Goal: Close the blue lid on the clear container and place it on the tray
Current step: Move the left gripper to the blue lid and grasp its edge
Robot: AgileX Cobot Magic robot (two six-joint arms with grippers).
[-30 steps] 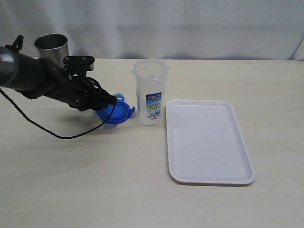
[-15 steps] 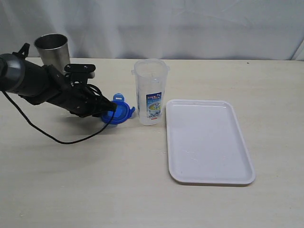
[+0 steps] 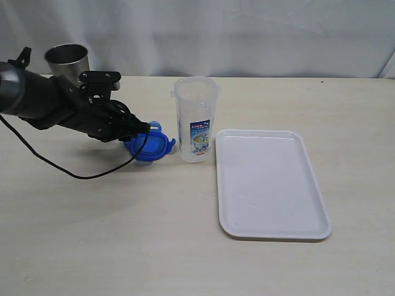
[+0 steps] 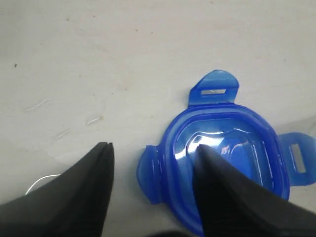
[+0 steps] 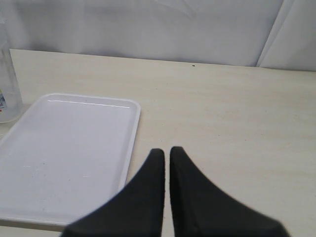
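The L pincer (image 4: 152, 153) is hanging low at the left of the ext. view w/ its jaws spread, released, gripping nothing. In the L wrist view one finger (image 4: 222, 197) is sitting over the blue lid (image 4: 242, 158), inside its raised rim. The other finger (image 4: 84, 197) is hanging over the counter (image 3: 123, 234) outside the lid, so the lid's near edge and one flap are lying btwn them. Whether either finger is touching the lid can't be told.

The lid is lying flat on the counter, not on the clear container (image 3: 196, 120). It is sitting just left of the container's base, w/ only a thin strip of counter showing btwn its nearest flap and the container wall. The container is standing upright, mouth open. The tray (image 3: 271, 185) is lying flat just right of it, its long left rim close to the container's base but apart.

A steel cup (image 3: 68, 61) is standing at the rear left behind the L arm, and a black cable (image 3: 80, 176) is looping over the counter in front of the arm. Wide open counter is stretching in front of lid, container and tray, and to the right of the tray.

The R pincer (image 5: 167, 150) is showing in its own wrist view only. Its fingers are clenched w/ a hairline slit btwn them, grasping nothing, and it is hanging over the counter beside the tray's rim.
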